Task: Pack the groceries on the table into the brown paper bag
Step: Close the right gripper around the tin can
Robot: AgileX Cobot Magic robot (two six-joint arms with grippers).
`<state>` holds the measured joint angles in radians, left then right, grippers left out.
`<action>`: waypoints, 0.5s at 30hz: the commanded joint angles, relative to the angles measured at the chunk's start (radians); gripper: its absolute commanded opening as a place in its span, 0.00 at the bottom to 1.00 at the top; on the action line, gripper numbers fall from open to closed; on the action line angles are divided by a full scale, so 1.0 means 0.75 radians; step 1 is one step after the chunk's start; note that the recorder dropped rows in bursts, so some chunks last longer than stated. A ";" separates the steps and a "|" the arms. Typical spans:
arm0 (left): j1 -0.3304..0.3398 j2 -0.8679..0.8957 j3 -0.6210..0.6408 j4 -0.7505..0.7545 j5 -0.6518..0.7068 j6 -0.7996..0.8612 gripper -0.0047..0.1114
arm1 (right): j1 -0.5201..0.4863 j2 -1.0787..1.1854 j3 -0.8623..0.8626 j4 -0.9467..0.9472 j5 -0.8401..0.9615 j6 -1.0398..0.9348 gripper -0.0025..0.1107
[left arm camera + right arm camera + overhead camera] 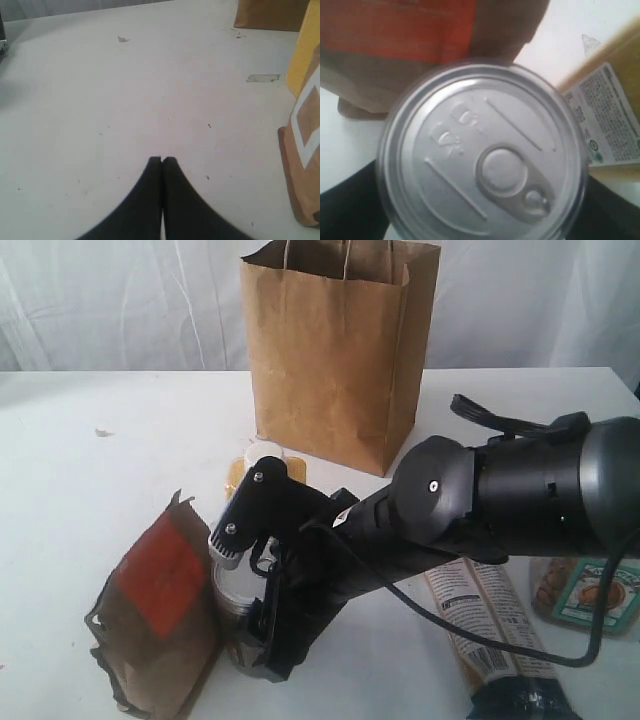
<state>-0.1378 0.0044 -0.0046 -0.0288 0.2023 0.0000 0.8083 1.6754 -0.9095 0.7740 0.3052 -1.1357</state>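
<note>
The silver pull-tab can (482, 155) stands on the table (90, 500), its lid filling the right wrist view. My right gripper (482, 222) reaches down over it with a dark finger pressed against each side, shut on the can (233, 585). The orange-labelled brown pouch (160, 615) leans right beside the can. The yellow-grain bottle (262, 454) stands just behind the gripper (258, 635). The tall brown paper bag (335, 360) stands open at the back. My left gripper (162, 159) is shut and empty, over bare table.
The long pasta packet (490, 625) lies at the front right under the right arm. A clear jar with a teal label (590, 595) lies beyond it at the right edge. The arm's black cable (470, 630) hangs across the packet.
</note>
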 commanded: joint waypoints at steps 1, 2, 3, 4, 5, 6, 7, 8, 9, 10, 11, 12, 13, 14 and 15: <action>-0.008 -0.006 0.006 0.000 -0.001 0.000 0.04 | -0.002 0.003 -0.002 0.021 -0.042 -0.016 0.51; -0.008 -0.006 0.006 0.000 -0.001 0.000 0.04 | -0.002 0.003 -0.002 0.029 -0.049 -0.016 0.45; -0.008 -0.006 0.006 0.000 -0.001 0.000 0.04 | -0.002 0.003 -0.002 0.040 -0.059 -0.016 0.39; -0.008 -0.006 0.006 0.000 -0.001 0.000 0.04 | -0.002 0.003 -0.002 0.061 -0.064 -0.016 0.35; -0.008 -0.006 0.006 0.000 -0.001 0.000 0.04 | -0.002 0.003 -0.002 0.085 -0.072 -0.016 0.30; -0.008 -0.006 0.006 0.000 -0.001 0.000 0.04 | -0.002 0.003 -0.002 0.110 -0.082 -0.013 0.26; -0.008 -0.006 0.006 0.000 -0.001 0.000 0.04 | -0.002 0.003 -0.002 0.134 -0.085 -0.011 0.23; -0.008 -0.006 0.006 0.000 -0.001 0.000 0.04 | -0.002 0.001 -0.002 0.162 -0.085 -0.011 0.21; -0.008 -0.006 0.006 0.000 -0.001 0.000 0.04 | -0.002 -0.002 -0.002 0.185 -0.085 -0.011 0.19; -0.008 -0.006 0.006 0.000 -0.001 0.000 0.04 | -0.002 -0.008 -0.002 0.199 -0.079 -0.011 0.18; -0.008 -0.006 0.006 0.000 -0.001 0.000 0.04 | -0.002 -0.015 -0.002 0.210 -0.057 0.008 0.18; -0.008 -0.006 0.006 0.000 -0.001 0.000 0.04 | -0.002 -0.029 -0.002 0.210 -0.024 0.040 0.17; -0.008 -0.006 0.006 0.000 -0.001 0.000 0.04 | -0.002 -0.040 -0.002 0.207 0.011 0.068 0.17; -0.008 -0.006 0.006 0.000 -0.001 0.000 0.04 | -0.002 -0.054 -0.002 0.198 0.076 0.107 0.17; -0.008 -0.006 0.006 0.000 -0.001 0.000 0.04 | -0.002 -0.066 -0.002 0.191 0.125 0.129 0.17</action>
<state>-0.1378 0.0044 -0.0046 -0.0288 0.2023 0.0000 0.8083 1.6659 -0.9095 0.9054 0.3155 -1.0890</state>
